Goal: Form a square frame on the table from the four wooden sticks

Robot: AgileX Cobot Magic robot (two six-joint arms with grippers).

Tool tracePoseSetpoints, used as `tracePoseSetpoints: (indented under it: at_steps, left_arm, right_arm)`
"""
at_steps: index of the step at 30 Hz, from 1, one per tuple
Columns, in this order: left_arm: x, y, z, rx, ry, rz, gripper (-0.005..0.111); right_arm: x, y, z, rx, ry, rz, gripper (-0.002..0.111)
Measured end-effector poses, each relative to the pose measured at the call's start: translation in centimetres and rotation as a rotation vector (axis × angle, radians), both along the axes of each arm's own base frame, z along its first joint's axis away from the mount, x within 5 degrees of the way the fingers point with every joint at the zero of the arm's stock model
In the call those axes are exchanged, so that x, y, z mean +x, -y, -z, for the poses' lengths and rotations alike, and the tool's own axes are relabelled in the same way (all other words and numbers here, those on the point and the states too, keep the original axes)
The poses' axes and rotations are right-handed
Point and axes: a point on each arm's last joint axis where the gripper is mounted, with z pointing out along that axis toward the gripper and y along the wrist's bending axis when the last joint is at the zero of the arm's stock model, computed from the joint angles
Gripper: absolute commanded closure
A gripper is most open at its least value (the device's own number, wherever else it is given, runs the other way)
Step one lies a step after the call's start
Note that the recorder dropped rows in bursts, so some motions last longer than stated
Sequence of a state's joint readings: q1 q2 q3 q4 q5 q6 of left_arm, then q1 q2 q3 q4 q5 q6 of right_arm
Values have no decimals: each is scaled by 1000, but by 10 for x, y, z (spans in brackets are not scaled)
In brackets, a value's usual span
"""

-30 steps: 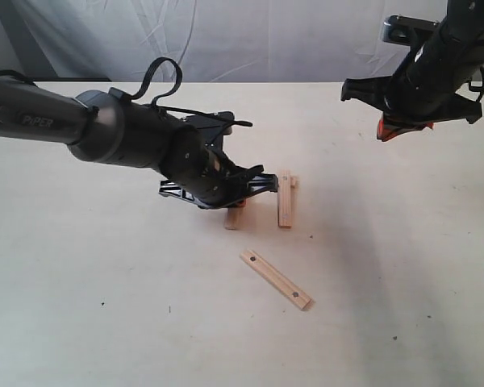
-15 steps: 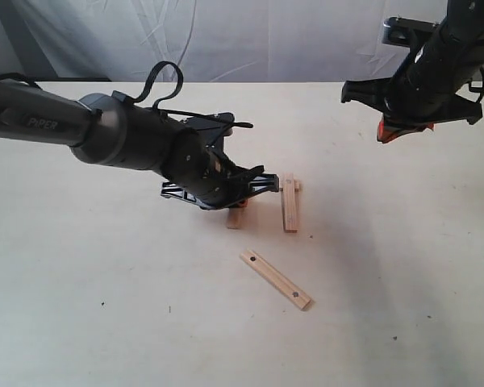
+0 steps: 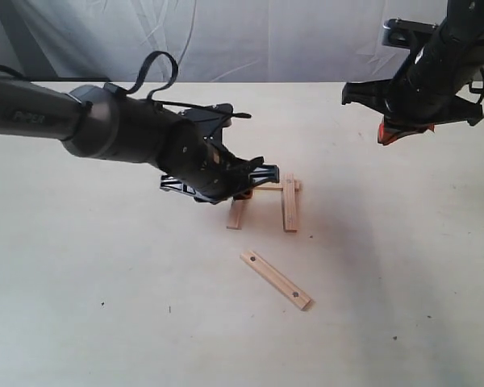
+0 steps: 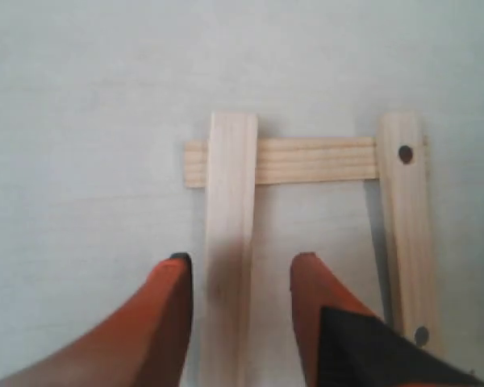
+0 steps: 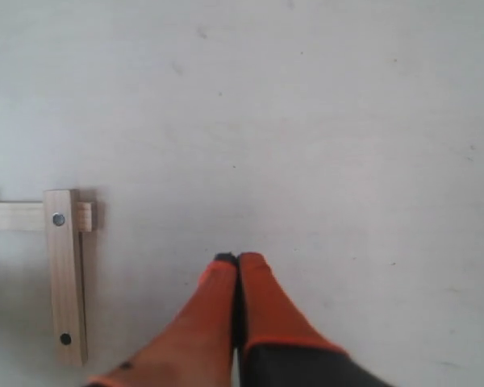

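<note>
Three of the wooden sticks form a U on the table (image 3: 81, 266). A plain stick (image 4: 230, 210) and a dotted stick (image 4: 407, 234) lie parallel, both resting on a plain cross stick (image 4: 315, 161). My left gripper (image 4: 238, 262) hovers open astride the plain stick (image 3: 236, 214), with a gap at each finger. The fourth stick (image 3: 276, 280), dotted, lies apart at a slant nearer the front. Raised at the far right, my right gripper (image 3: 399, 133) is shut on nothing (image 5: 238, 258). Its view shows the dotted stick (image 5: 64, 274) off to the side.
A wrinkled grey-white cloth (image 3: 266, 40) hangs behind the table's far edge. The left arm's black body (image 3: 121, 133) stretches across the left half of the table. Bare cream surface lies around the loose stick.
The left gripper has drawn back a little, uncovering the cross stick and more of the plain stick. The dotted stick of the U sits slightly further right. The right arm has not moved.
</note>
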State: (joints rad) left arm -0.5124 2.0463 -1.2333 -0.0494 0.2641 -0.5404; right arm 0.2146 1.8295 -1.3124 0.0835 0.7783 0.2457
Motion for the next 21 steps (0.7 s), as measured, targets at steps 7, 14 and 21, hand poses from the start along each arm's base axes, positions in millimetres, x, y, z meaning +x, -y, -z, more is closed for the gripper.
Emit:
tracePoseSetpoints:
  at_steps: [7,14,21]
  left_arm:
    - [3,-53,-56,85,7,-52,80]
    - [-7,-134,-111,301,22,-73,107]
    - [-45,-185,-136,198,55,-73,107]
  right_arm:
    - [-8,-7,-6,-15,-26,-65,108]
    - [-40,-77,-4,-72,-62,-407,107]
    - [-75,-140,13,-110,-92,-679,75]
